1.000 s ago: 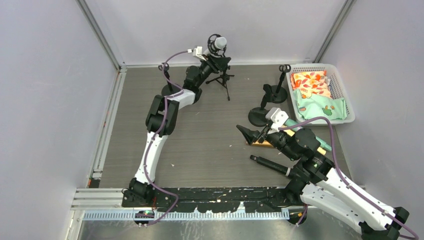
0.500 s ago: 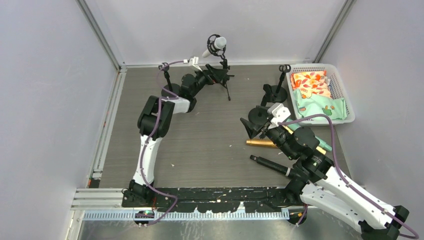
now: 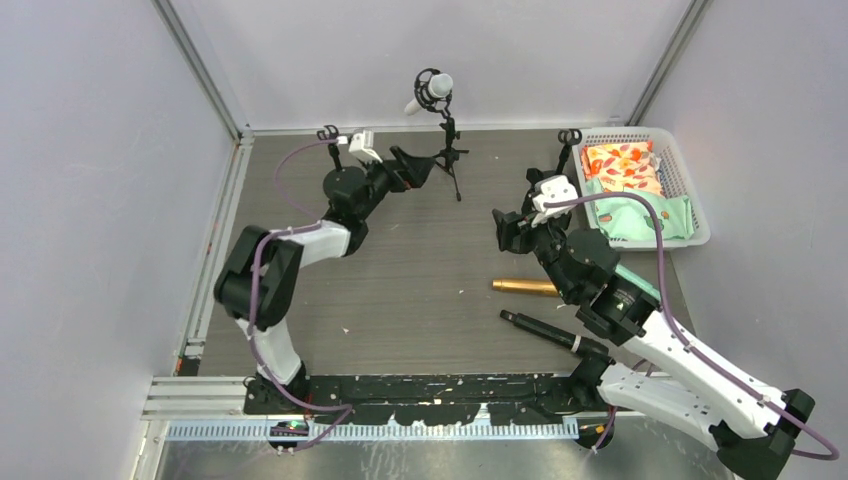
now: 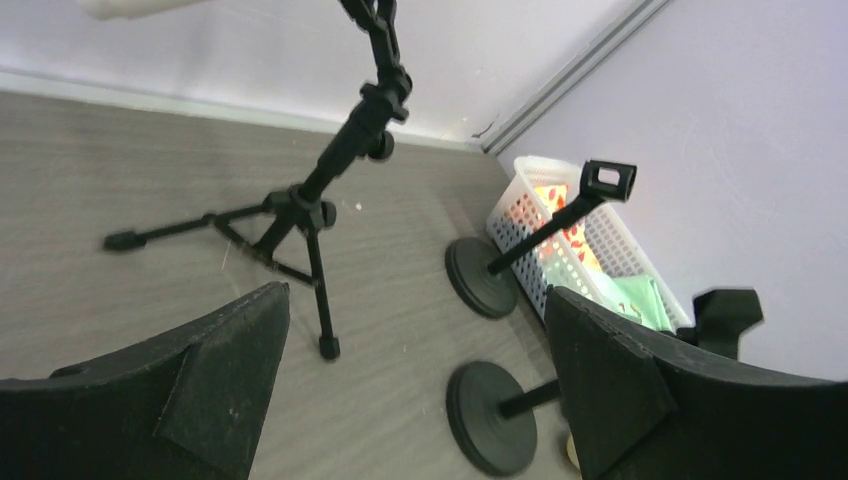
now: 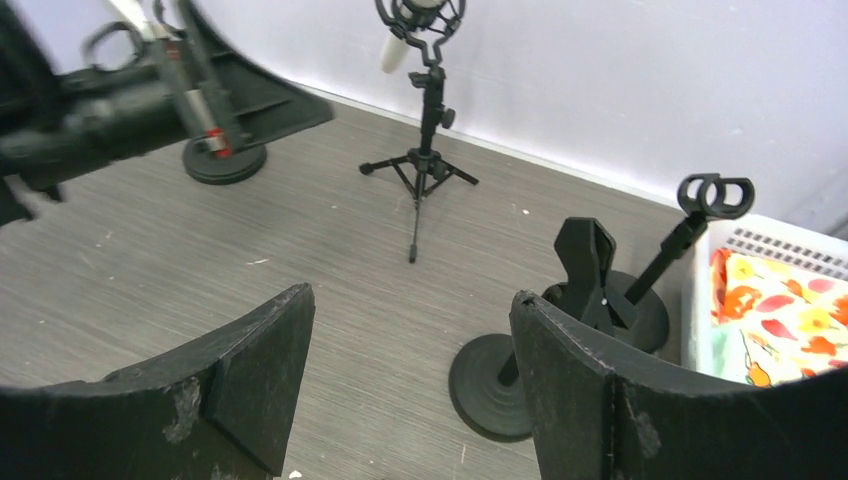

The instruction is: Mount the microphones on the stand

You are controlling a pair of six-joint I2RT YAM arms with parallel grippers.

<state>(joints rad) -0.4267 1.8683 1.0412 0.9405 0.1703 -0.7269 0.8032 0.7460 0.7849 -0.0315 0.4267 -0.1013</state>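
A white microphone sits in the shock mount on top of the black tripod stand. My left gripper hangs open just left of the tripod's legs, holding nothing; its wrist view shows the tripod ahead between the fingers. On the table lie a gold microphone and a black microphone. A teal one peeks from behind my right arm. My right gripper stands open and empty above a round-base stand.
A second round-base stand with a ring clip stands beside a white basket of patterned cloths at the back right. Another round-base stand is at the back left, behind my left arm. Grey walls close in on three sides.
My left gripper opened, let go of the white microphone and drew back leftward and towards the front. My right gripper moved from the gold microphone towards the round-base stands.
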